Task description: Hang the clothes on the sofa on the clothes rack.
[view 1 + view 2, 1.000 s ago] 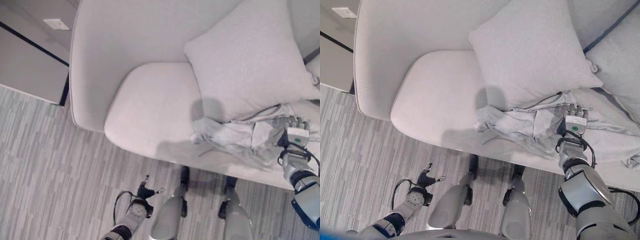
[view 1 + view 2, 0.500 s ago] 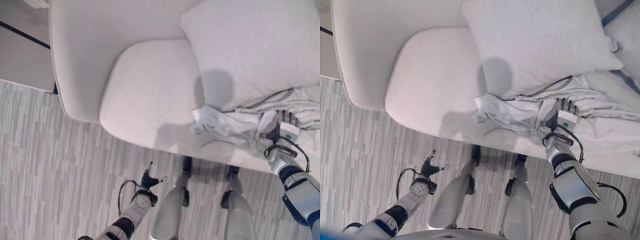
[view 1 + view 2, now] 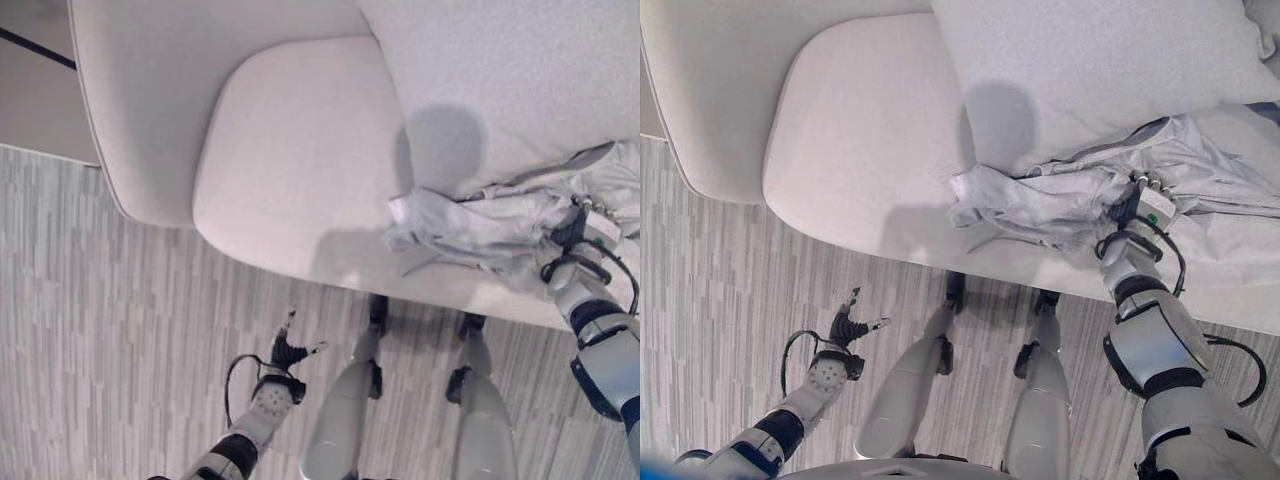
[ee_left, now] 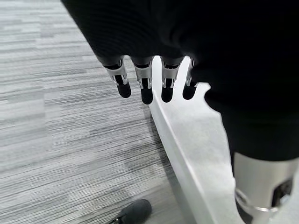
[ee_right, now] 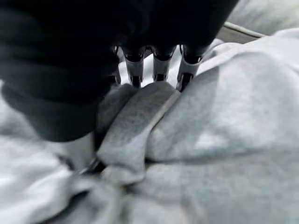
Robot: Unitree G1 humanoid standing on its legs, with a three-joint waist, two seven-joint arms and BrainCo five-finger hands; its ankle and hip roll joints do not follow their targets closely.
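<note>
A pale grey garment point(image 3: 480, 225) lies crumpled on the sofa seat point(image 3: 300, 150), just below a large cushion point(image 3: 520, 80). My right hand point(image 3: 1145, 208) rests on the garment's right part. In the right wrist view, a fold of the garment point(image 5: 135, 126) is bunched between the fingers point(image 5: 156, 65) and the thumb, with the fingertips dug into the cloth. My left hand point(image 3: 285, 352) hangs low over the floor in front of the sofa, its fingers point(image 4: 145, 84) straight and holding nothing.
The sofa's rounded front edge point(image 4: 196, 140) runs close beside the left hand. Grey striped carpet point(image 3: 100, 300) covers the floor ahead of the sofa. The sofa's armrest point(image 3: 140, 100) curves round at the left. More pale cloth point(image 3: 1230, 250) spreads to the right of the garment.
The whole picture has shifted, so the camera has moved. The right hand has stayed on the garment, its fingers sunk deeper into the cloth and the fold bunched more. The left hand still hangs.
</note>
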